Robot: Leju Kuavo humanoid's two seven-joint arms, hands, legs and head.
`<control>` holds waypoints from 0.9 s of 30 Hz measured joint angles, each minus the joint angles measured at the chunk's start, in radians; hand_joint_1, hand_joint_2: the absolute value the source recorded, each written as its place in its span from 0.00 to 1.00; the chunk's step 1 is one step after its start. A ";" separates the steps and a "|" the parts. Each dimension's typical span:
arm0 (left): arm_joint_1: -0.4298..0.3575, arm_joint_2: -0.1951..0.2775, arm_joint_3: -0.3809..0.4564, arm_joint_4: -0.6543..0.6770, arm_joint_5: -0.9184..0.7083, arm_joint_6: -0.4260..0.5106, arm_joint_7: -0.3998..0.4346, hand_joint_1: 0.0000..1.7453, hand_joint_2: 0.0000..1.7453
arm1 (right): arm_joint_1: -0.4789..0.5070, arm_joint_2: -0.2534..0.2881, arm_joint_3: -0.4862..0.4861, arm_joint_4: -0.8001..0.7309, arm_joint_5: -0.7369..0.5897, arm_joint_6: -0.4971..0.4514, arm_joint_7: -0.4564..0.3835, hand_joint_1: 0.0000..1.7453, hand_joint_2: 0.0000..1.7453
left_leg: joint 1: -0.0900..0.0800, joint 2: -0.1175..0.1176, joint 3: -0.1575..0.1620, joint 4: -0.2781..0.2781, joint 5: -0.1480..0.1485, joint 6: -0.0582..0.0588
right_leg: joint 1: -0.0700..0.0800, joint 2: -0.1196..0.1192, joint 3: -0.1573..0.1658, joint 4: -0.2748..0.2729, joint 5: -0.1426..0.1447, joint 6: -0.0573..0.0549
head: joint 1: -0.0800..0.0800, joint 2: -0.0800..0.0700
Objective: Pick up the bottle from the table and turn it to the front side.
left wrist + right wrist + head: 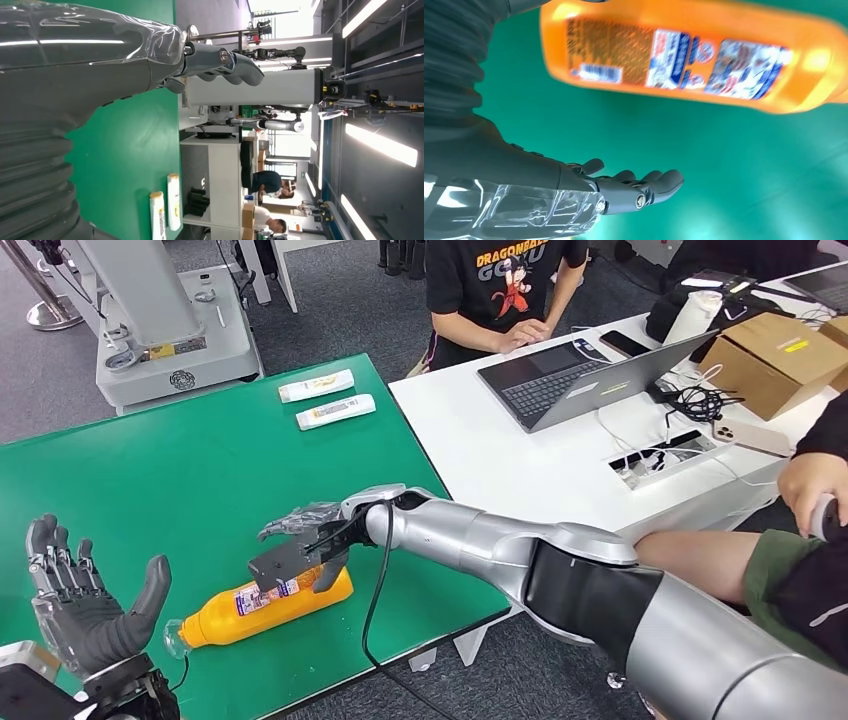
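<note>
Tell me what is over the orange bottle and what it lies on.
The right hand hangs over the orange bottle, fingers spread, and covers part of it from the head view. The bottle lies on its side on the green table. Whether the hand touches it cannot be told.

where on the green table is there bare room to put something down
Bare green stretches between the two white tubes at the far edge and the orange bottle. It is crowded near the front, where the right hand is over the bottle beside the raised left hand.

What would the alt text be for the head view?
A robot's right hand is open over an orange bottle lying on a green table. Its left hand waits open, fingers up, nearby.
</note>
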 joint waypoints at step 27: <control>0.007 -0.005 -0.010 0.000 -0.022 -0.002 0.021 0.00 1.00 | 0.104 0.059 0.016 0.162 0.010 -0.014 -0.039 0.00 1.00 | 0.000 0.000 0.000 0.000 0.000 0.000 | 0.000 0.000 0.000 0.000 0.000 0.000 | 0.000 0.000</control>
